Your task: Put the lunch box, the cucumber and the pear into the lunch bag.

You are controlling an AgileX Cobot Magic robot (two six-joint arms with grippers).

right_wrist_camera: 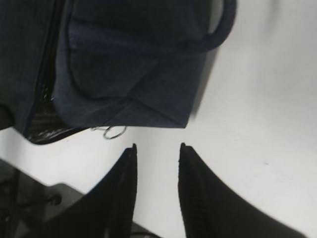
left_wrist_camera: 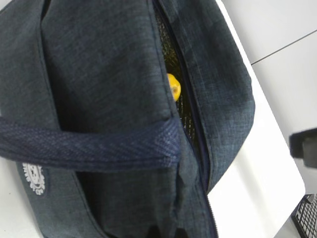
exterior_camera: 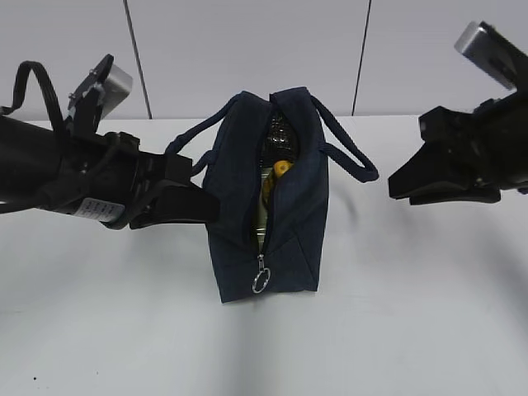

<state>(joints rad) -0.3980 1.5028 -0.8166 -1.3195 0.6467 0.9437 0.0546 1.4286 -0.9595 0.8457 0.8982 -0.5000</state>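
Lunch bag (exterior_camera: 293,206): a dark navy woven-fabric tote was seen standing upright at the middle of the white table (exterior_camera: 412,330), boxy in shape with soft folded corners. The zip was left partly open, so a narrow slit ran down the near end.

Handles: two padded loop handles (exterior_camera: 351,148) were seen, one drooping toward 3 o'clock, the other toward 9 o'clock. A coarser twill weave was shown on them in the left wrist view.

Zipper pull (exterior_camera: 261,280): a small metal ring was hung at the bottom of the slit, around 6 o'clock on the bag.

Pear (exterior_camera: 283,167): a smooth yellow-orange lump was glimpsed through the slit, inside the bag near the top.

Cucumber (exterior_camera: 276,136): it couldn't be made out; only dark, glossy lining was seen just above the pear, at 12 o'clock in the opening.

Lunch box (exterior_camera: 260,210): a pale greenish strip was visible lower in the slit, presumably the lid edge; not much else could be told.

Lining (right_wrist_camera: 47,126): crinkly, shiny foil was caught at the gap in the right wrist view.

Left gripper (exterior_camera: 202,206): it was pressed against the bag's 9 o'clock side with its fingers closed up; what was pinched, if anything, couldn't be told.

Right gripper (right_wrist_camera: 157,158): black tapered fingers were held partly apart over bare table, with nothing between them, well off the bag's 3 o'clock side.
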